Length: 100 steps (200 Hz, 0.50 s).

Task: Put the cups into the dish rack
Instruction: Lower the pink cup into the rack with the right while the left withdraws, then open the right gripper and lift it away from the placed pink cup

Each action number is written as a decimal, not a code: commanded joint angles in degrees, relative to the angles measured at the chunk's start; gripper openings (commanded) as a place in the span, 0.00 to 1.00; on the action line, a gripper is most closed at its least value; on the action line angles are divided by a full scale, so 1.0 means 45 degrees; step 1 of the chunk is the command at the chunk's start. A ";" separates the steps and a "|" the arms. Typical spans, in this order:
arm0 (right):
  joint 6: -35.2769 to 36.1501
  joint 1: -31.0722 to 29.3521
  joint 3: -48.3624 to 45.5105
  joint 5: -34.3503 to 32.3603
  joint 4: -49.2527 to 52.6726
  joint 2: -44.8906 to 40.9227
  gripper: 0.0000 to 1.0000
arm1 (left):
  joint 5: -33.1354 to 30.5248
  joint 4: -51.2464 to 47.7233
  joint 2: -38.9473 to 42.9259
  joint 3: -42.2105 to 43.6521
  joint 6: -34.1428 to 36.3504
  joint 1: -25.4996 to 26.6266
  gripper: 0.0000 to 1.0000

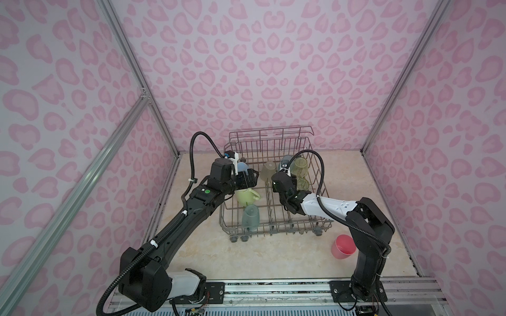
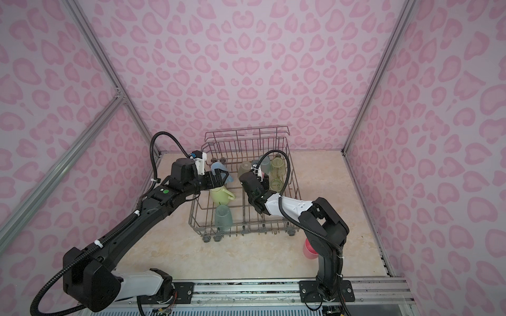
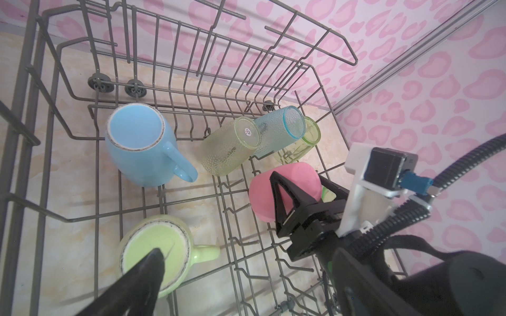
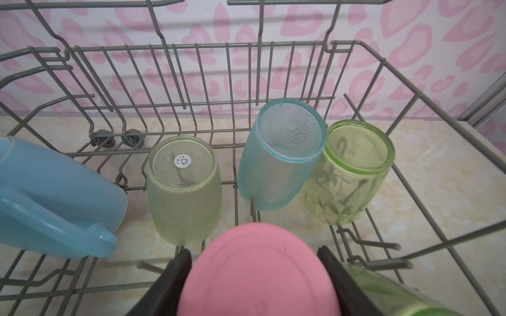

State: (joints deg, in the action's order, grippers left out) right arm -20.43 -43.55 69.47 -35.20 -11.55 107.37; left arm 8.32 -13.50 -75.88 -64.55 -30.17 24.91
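Right gripper (image 3: pixel 306 194) is pinching the inverted pink tumbler (image 4: pixel 257 276) low inside the dish rack (image 1: pixel 273 227), just in front of the teal cup (image 4: pixel 279 158). Ideally it is seating the tumbler mouth-down between tines before letting go. Left gripper (image 2: pixel 221 176) is hovering spread and empty.

Pink tumbler (image 4: pixel 257 273), base up, clamped in right gripper (image 4: pixel 254 253) inside dish rack (image 4: pixel 191 46); pale dimpled cup (image 4: pixel 184 188), teal cup (image 4: pixel 276 164), lime-green cup (image 4: pixel 350 175) inverted beyond
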 commanded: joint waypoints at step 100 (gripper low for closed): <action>-0.0699 -0.0062 0.0086 0.0018 0.1222 0.0012 0.84 | -0.0320 0.0035 0.0348 0.0030 0.0435 -0.0027 0.97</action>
State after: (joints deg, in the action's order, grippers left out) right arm -22.20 -43.88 69.32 -35.53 -9.39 108.77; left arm 7.25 -13.58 -74.59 -63.83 -28.88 24.86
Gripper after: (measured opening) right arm 0.818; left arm 0.971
